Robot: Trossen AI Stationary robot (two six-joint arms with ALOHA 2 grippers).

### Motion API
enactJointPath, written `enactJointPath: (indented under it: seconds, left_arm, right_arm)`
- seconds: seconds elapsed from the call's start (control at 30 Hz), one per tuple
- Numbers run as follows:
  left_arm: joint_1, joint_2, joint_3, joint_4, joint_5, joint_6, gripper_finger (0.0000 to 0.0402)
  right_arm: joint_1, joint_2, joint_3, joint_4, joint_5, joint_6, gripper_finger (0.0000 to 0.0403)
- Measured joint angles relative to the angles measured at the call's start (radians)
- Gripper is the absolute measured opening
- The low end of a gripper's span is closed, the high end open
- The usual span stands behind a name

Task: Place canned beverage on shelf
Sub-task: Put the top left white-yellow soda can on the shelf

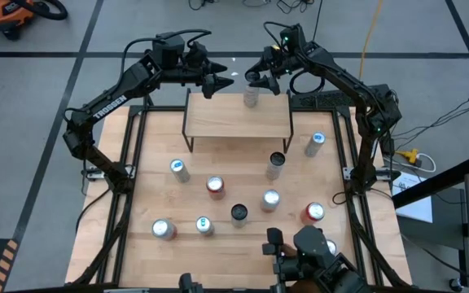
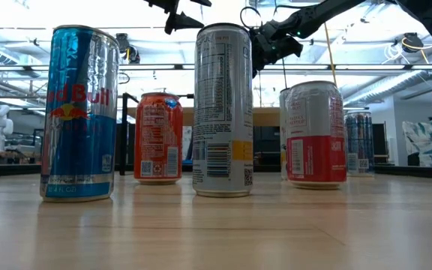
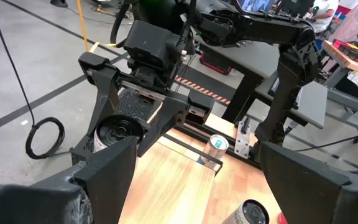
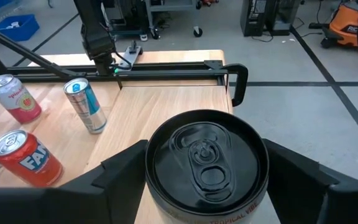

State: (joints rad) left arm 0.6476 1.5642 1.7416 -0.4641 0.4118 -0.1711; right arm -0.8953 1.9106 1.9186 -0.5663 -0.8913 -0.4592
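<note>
The shelf stands at the table's far middle. A silver can with a black top stands upright on the shelf's top near its far edge. My right gripper reaches in from the far right, its two fingers close on either side of the can's upper part. My left gripper hangs open above the shelf's far left, a little left of the can, with nothing between its fingers. The left wrist view shows the can inside the right gripper. My right gripper has one finger on each side of the can's upper wall, coming level-to-slanting-down from the far side. I cannot tell whether the fingers touch the can. The can stands upright with its base on the shelf.
Several more cans stand on the tabletop in front of the shelf, among them a blue one, a black-topped one and a red one. A black frame rims the table. A camera mount sits at the near edge.
</note>
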Motion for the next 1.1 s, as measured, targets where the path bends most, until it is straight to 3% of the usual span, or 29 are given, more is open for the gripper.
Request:
enactJointPath:
  seconds: [0.77,1.1]
  left_arm:
    - [0.0,0.0,0.0,-0.002,0.0,-0.001,0.0341]
    - [0.0,0.0,0.0,-0.002,0.0,0.0,0.0341]
  right_arm:
    - [0.02,-0.003,0.0,-0.008,0.026,0.002,0.0273]
    - [0.023,-0.003,0.0,-0.013,0.053,0.002,0.0308]
